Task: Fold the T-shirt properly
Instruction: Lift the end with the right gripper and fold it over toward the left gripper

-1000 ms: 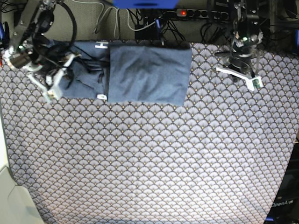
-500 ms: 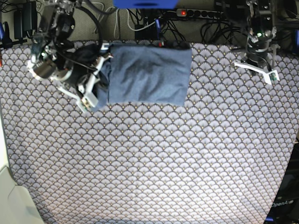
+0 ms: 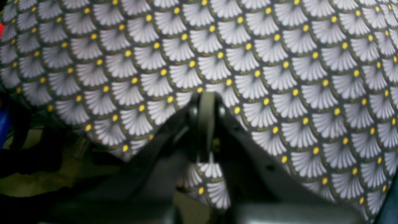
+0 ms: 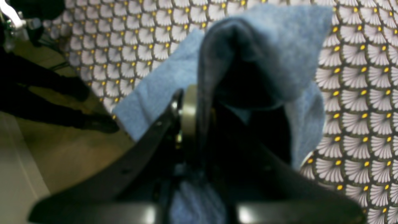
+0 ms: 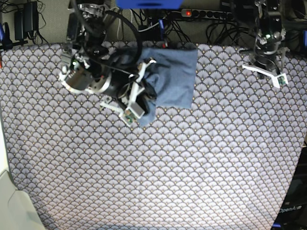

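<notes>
Right end effector (image 4: 199, 124) clamped on a fold of the T-shirt (image 5: 172, 76), left end effector (image 3: 205, 124) closed and empty; risk of cloth slipping out and bunching beneath.

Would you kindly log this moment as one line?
stage: folding | right pincer: shut on T-shirt, fold lifted over it | left pincer: shut, holding nothing, above tablecloth
</notes>
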